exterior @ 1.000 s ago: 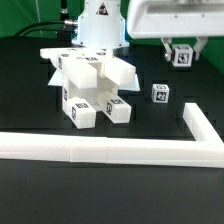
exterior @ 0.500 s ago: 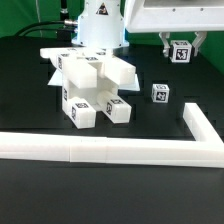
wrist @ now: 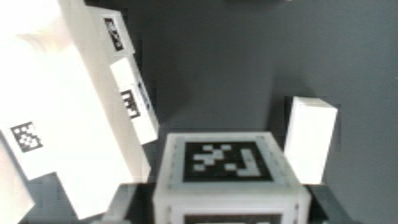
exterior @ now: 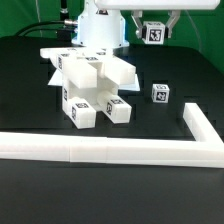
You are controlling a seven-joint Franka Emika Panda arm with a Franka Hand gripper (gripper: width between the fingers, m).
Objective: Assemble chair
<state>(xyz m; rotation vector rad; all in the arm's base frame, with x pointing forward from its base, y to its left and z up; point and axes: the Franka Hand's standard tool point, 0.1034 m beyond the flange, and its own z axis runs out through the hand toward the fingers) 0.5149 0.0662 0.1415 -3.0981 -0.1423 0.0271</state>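
Gripper (exterior: 153,35) — pinching a small tagged cube (exterior: 153,33), aloft | part-built chair (exterior: 92,85) lying down | second cube (exterior: 159,93) — lying apart

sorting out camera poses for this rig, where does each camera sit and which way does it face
exterior view: off the arm, somewhat above the table, looking over the border rail at the chair parts; shows the arm's white body and the gripper shut on a tagged cube.
wrist view: on the wrist, looking down along the dark fingers at the cube, table beneath.
shared: the held cube and the chair parts.
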